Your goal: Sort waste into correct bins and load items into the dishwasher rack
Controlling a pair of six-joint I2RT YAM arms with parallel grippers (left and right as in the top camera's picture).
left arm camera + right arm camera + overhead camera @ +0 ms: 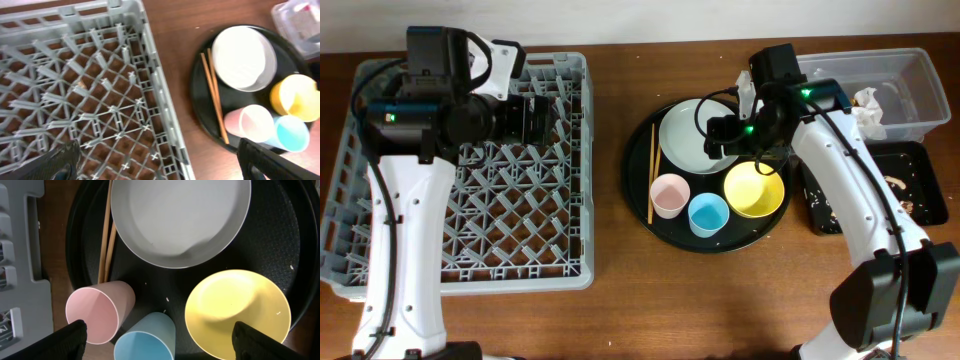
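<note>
The pale plate, yellow bowl, pink cup, blue cup and chopsticks sit on a big round black tray. My right gripper is open and empty above them: plate, bowl, pink cup, blue cup, chopsticks. My left gripper is open and empty over the grey rack, near its right rim. White napkins lie in the clear tub; brown scraps lie in the shallow black tray.
The left wrist view also shows the plate, bowl, pink cup, blue cup and chopsticks on the round tray. Bare wooden table lies between rack and round tray.
</note>
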